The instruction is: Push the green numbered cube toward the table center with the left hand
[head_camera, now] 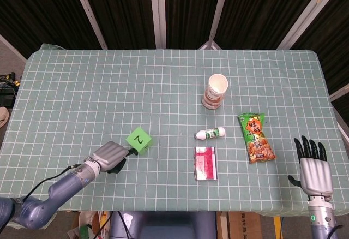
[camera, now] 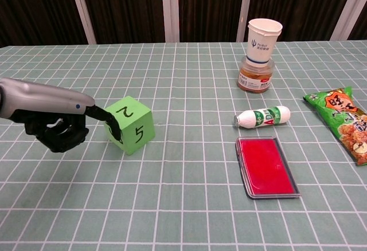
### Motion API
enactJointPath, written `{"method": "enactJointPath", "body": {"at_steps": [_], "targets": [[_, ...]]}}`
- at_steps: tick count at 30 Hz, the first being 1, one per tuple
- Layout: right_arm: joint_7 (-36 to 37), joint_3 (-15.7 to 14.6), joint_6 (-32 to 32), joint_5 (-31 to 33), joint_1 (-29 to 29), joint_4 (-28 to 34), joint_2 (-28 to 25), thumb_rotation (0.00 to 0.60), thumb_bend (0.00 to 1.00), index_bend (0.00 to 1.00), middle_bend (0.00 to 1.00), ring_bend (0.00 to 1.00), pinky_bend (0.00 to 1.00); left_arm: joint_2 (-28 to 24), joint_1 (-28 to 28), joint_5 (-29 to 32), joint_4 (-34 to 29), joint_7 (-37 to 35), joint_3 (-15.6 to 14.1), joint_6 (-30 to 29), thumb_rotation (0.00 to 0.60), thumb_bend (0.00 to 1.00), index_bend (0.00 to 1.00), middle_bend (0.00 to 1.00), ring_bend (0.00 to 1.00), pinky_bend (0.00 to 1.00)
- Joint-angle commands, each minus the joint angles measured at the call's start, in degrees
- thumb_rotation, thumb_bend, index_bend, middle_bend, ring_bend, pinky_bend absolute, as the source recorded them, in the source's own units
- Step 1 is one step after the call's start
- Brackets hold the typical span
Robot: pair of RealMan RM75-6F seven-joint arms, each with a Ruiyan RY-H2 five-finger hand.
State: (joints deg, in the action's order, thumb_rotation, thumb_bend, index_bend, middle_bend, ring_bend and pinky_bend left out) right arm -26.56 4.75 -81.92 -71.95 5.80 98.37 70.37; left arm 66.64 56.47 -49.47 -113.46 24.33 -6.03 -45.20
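Observation:
The green numbered cube (head_camera: 139, 140) (camera: 131, 125) stands on the table's near left part, a 2 on top and a 5 on a side face. My left hand (head_camera: 110, 156) (camera: 57, 122) lies just left of it, most fingers curled in and one extended finger touching the cube's left face. Nothing is held in it. My right hand (head_camera: 313, 162) hovers off the table's near right corner, fingers straight and apart, holding nothing; the chest view does not show it.
Right of the cube lie a red flat case (head_camera: 206, 162) (camera: 266, 166), a small white and green bottle (head_camera: 210, 133) (camera: 262, 117), a green snack bag (head_camera: 256, 137) (camera: 342, 121), and a paper cup stacked on a jar (head_camera: 215, 91) (camera: 261, 55).

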Motion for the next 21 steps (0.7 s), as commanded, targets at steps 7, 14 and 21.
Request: {"method": "enactJointPath", "body": {"at_steps": [7, 14, 21], "targets": [[0.4, 0.0, 0.2, 0.2, 0.0, 0.0, -0.1, 0.6, 0.04, 0.07, 0.0, 0.03, 0.0, 2.6, 1.9, 3.0, 0.1, 3.2, 0.7, -0.5, 0.6, 1.0, 0.22, 0.85, 0.69, 0.72], [0.5, 0.0, 0.3, 0.4, 0.0, 0.0, -0.2, 0.6, 0.04, 0.07, 0.0, 0.03, 0.0, 5.3, 2.6, 4.5, 1.7, 4.6, 1.8, -2.2, 0.6, 1.0, 0.22, 0.85, 0.69, 0.72], [0.5, 0.0, 0.4, 0.6, 0.1, 0.1, -0.1, 0.6, 0.05, 0.07, 0.0, 0.03, 0.0, 6.6, 3.3, 7.0, 3.4, 5.3, 2.7, -3.0, 0.6, 1.0, 0.23, 0.85, 0.69, 0.72]]}}
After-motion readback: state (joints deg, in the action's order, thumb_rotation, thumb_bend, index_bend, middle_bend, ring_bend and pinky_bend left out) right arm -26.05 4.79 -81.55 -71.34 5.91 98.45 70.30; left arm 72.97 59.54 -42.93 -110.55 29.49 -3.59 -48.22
